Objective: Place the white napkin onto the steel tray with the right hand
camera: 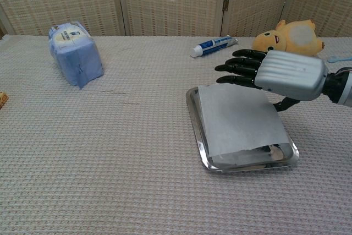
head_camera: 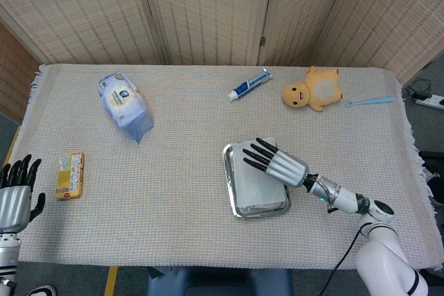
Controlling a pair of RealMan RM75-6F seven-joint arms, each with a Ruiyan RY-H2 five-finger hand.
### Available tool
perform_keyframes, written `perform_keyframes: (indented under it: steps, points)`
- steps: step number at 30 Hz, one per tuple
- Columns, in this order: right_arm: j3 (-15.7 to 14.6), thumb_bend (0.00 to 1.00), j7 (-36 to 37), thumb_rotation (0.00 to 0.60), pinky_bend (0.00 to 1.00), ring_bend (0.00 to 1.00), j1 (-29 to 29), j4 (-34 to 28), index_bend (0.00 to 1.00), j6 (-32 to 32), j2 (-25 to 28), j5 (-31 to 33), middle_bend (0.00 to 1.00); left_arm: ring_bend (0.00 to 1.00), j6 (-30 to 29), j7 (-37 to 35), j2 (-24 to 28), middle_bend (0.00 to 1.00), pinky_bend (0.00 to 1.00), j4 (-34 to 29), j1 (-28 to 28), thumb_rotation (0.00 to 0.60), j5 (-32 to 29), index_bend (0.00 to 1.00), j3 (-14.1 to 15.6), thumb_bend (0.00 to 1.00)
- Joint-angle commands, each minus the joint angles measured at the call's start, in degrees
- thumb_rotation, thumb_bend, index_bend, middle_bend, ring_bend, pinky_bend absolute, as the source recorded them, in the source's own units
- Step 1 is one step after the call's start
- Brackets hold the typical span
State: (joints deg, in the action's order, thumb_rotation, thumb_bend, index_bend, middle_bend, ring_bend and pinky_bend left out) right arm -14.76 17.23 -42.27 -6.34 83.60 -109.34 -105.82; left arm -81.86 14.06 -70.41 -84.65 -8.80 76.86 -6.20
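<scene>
Steel tray point(camera: 198, 115): polished metal, mirror-glossy rim. White napkin point(camera: 239, 119): thin matt paper, smooth. Tablecloth point(camera: 110, 152): coarse waffle-weave cloth, matt. Right hand point(camera: 278, 72): ribbed silver-grey shell w/ glossy black fingers point(camera: 237, 67). Screen point(head_camera: 208, 12) behind: woven, rough.

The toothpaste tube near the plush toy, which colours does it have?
The toothpaste tube is white with a blue band and a white cap; the chest view shows it best.
</scene>
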Motion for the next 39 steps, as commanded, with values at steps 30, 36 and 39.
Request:
perform_keyframes:
  steps: [30,36,39]
  points:
    - [-2.8,0.29,-0.8,0.6,0.0,0.0,0.3,-2.8,0.0,-0.4,3.3,-2.8,0.0,0.0,-0.1,0.4,-0.3,0.0,0.0,0.2,-0.3,0.6,0.5,0.0,0.3,0.53]
    - [-2.6,0.29,-0.9,0.6,0.0,0.0,0.8,-3.4,0.0,1.5,5.0,-2.7,0.0,0.0,-0.4,0.4,-0.2,0.0,0.0,0.0,-0.2,0.6,0.9,0.0,0.4,0.53]
    - [-2.5,0.29,-1.5,0.6,0.0,0.0,1.4,-3.9,0.0,3.1,6.5,-2.7,0.0,0.0,-0.7,0.7,-0.3,0.0,0.0,-0.3,-0.1,0.6,1.3,0.0,0.6,0.53]
